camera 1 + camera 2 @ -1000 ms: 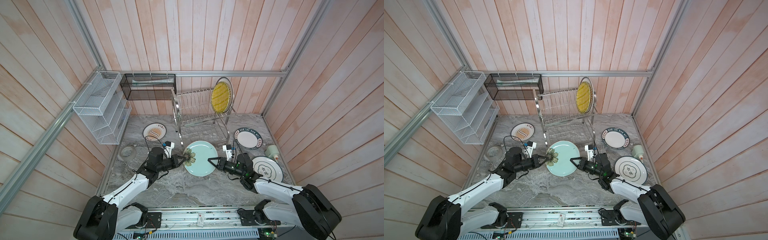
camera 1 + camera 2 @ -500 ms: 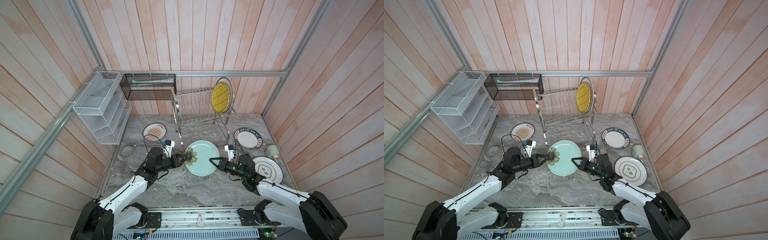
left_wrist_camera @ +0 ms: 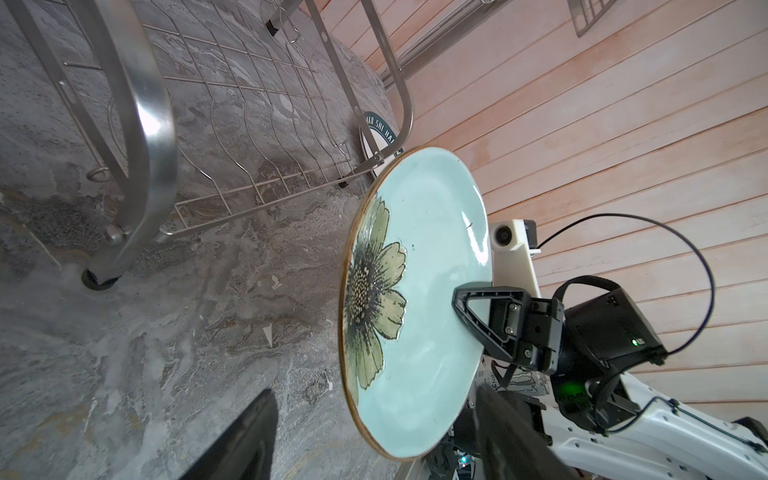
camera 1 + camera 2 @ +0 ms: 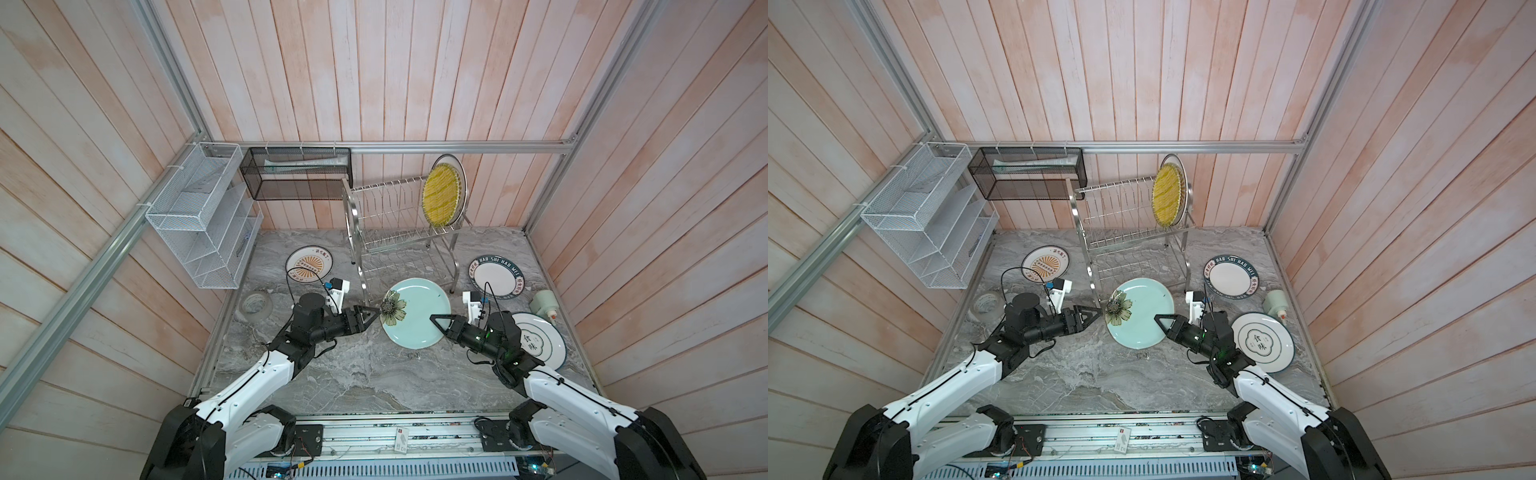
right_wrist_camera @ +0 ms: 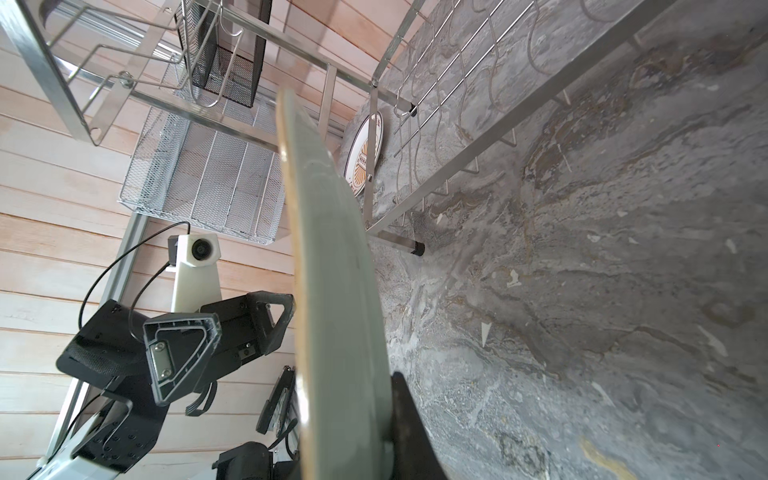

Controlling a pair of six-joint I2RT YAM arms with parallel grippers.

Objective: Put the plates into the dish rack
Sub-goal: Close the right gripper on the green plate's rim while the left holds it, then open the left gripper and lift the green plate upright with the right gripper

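Observation:
The pale green plate (image 4: 417,311) (image 4: 1142,311) with a dark flower hangs tilted above the table in front of the dish rack (image 4: 399,232). My right gripper (image 4: 434,320) (image 5: 353,453) is shut on its right rim. My left gripper (image 4: 376,316) (image 3: 374,449) is open at the flower side, its fingers spread either side of the rim (image 3: 395,455). A yellow plate (image 4: 441,197) stands in the rack's upper tier at the right end. Lying flat on the table are a sunburst plate (image 4: 309,264), a lettered-rim plate (image 4: 496,276) and a cloud plate (image 4: 540,340).
A grey tape roll (image 4: 255,305) lies at the table's left edge. A pale green bottle (image 4: 544,303) sits at the right edge. On the walls hang a white mesh organizer (image 4: 203,220) and a black mesh basket (image 4: 297,174). The rack's lower tier (image 3: 249,124) is close behind the held plate.
My left gripper has opened and let go of the green plate's flower edge. The plate now hangs from the right gripper alone, about where it was.

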